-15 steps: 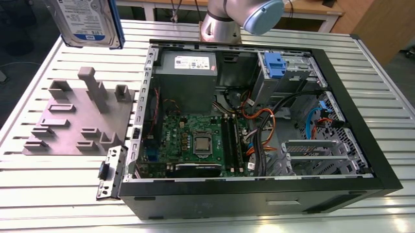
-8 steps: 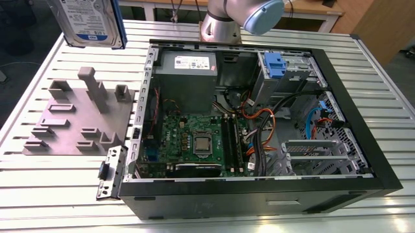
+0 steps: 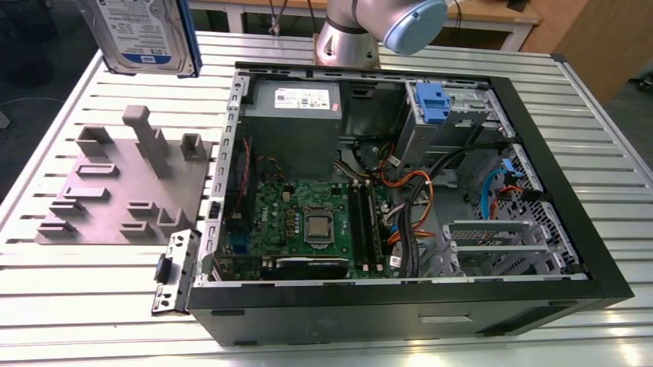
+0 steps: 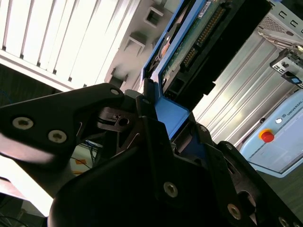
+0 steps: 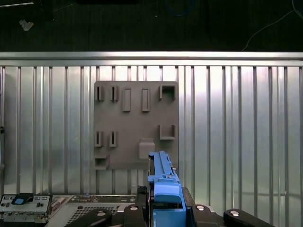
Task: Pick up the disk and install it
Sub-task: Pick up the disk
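Observation:
The disk [image 3: 143, 34] hangs high in the air at the exterior view's far left, above the slatted table and beyond the grey fixture plate [image 3: 122, 191]; its white-and-blue label faces the camera inside a blue bracket. In the second wrist view my gripper [image 4: 171, 116] is shut on the blue bracket, and the disk's green circuit-board side [image 4: 196, 40] extends away from the black fingers [image 4: 146, 113]. In the first wrist view the bracket's blue edge [image 5: 162, 182] stands over the fixture plate [image 5: 136, 125], held in the gripper [image 5: 163, 208].
An open computer case [image 3: 571, 99] lies on the table at the exterior view's right, with a power-supply box [image 3: 296, 107], motherboard [image 3: 306, 222], cables and a blue-latched drive bay [image 3: 433, 103]. The arm's base [image 3: 352, 38] stands behind the case. A control box with a red button [image 4: 267, 136] sits beside the table.

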You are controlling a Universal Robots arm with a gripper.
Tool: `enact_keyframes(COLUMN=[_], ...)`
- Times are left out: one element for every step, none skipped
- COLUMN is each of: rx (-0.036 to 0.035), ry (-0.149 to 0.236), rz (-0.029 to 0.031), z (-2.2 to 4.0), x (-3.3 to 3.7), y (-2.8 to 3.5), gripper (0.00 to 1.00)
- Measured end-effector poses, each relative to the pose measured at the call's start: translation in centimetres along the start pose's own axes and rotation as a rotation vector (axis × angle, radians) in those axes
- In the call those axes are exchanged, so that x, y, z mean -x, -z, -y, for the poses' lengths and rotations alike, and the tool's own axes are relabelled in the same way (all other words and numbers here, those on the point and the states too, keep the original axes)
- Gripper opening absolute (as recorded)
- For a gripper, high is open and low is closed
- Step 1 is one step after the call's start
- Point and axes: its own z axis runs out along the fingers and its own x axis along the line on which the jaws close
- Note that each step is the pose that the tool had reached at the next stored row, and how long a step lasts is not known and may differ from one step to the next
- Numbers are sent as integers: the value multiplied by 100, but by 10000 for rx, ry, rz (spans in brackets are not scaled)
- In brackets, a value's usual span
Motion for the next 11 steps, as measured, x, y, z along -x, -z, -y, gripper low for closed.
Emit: enact_keyframes(rx=[-1, -1, -1, 0, 0, 0, -1, -1, -1, 0, -1], ry=[0, 1, 0, 0, 0, 0, 0, 0, 0, 0, 0], rz=[0, 1, 0, 0, 0, 0, 0, 0, 1, 0, 0], z=[3, 6, 9, 12, 15, 17, 18, 22, 24, 25, 28], x=[0, 0, 0, 0, 0, 0, 0, 0, 0, 0, 0], y=[0, -1, -1, 0, 0, -1, -1, -1, -1, -1, -1], gripper=[36, 36, 36, 36, 36, 36, 36, 36, 36, 36, 36])
